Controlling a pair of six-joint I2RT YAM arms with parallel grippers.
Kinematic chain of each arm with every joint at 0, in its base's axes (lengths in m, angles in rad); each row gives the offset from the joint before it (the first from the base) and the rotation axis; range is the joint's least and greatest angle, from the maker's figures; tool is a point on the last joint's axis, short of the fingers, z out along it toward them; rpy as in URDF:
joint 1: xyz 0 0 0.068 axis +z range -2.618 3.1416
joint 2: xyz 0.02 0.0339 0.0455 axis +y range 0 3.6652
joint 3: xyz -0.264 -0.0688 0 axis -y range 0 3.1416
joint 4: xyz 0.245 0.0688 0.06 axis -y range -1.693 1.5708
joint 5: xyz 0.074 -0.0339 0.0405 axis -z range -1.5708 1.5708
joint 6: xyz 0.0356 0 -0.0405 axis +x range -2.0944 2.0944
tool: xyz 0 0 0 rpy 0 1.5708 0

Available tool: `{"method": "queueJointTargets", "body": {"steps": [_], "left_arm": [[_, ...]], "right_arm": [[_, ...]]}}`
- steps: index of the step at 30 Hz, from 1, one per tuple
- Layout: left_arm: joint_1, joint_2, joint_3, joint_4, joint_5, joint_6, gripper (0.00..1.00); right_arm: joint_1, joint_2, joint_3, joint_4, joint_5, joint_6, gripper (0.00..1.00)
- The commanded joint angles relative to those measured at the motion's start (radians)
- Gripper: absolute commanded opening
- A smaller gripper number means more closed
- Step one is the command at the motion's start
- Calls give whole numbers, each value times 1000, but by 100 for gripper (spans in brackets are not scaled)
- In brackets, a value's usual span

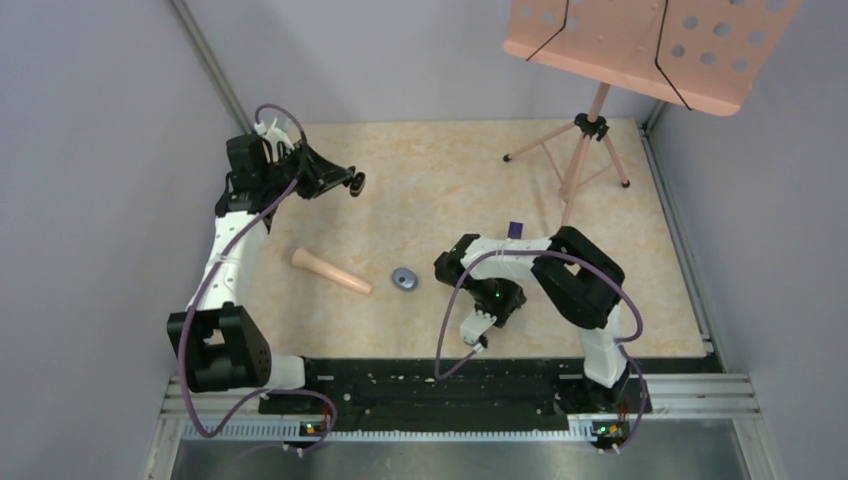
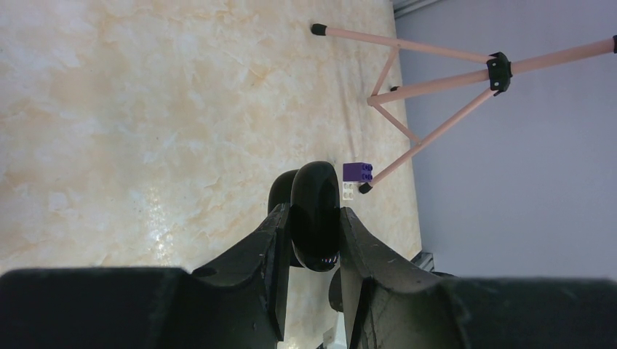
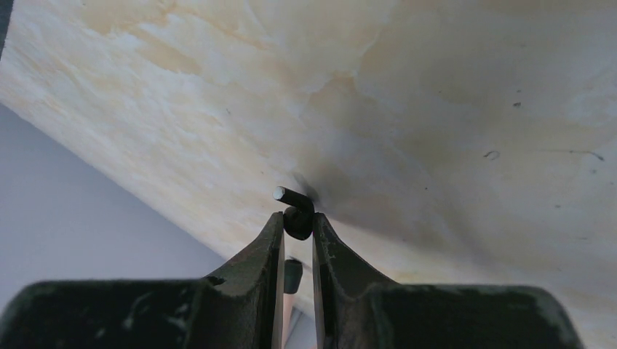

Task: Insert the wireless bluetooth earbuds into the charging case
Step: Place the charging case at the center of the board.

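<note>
My left gripper (image 1: 352,182) is raised at the far left and shut on a glossy black oval charging case (image 2: 314,214), held edge-on between the fingers. My right gripper (image 1: 520,298) is low over the table's middle. In the right wrist view the right gripper (image 3: 297,218) is shut on a tiny black earbud (image 3: 297,211) whose stem sticks out up and to the left, close to the table surface. The other black bud and the pale purple buds do not show clearly.
A peach cone (image 1: 330,271) and a grey-purple oval object (image 1: 405,279) lie between the arms. A small purple block (image 1: 516,229) sits by the right arm, also in the left wrist view (image 2: 358,171). A peach music stand (image 1: 590,140) stands at the back right.
</note>
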Motion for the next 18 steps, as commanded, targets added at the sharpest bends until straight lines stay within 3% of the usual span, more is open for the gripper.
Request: {"method": "queueJointTargets", "body": {"steps": [1, 6, 10, 13, 18], "left_arm": [[4, -24, 5, 31, 5, -16, 0], [4, -9, 11, 58, 21, -47, 0], [4, 0, 32, 51, 32, -48, 0], [4, 6, 50, 58, 36, -50, 0], [4, 11, 68, 55, 35, -26, 0]], "right_arm": [[12, 35, 33, 19, 51, 30, 5], [29, 99, 105, 82, 72, 38, 23], [23, 160, 357, 8, 24, 140, 35], [4, 131, 482, -49, -58, 215, 38], [-59, -22, 497, -43, -225, 379, 39]]}}
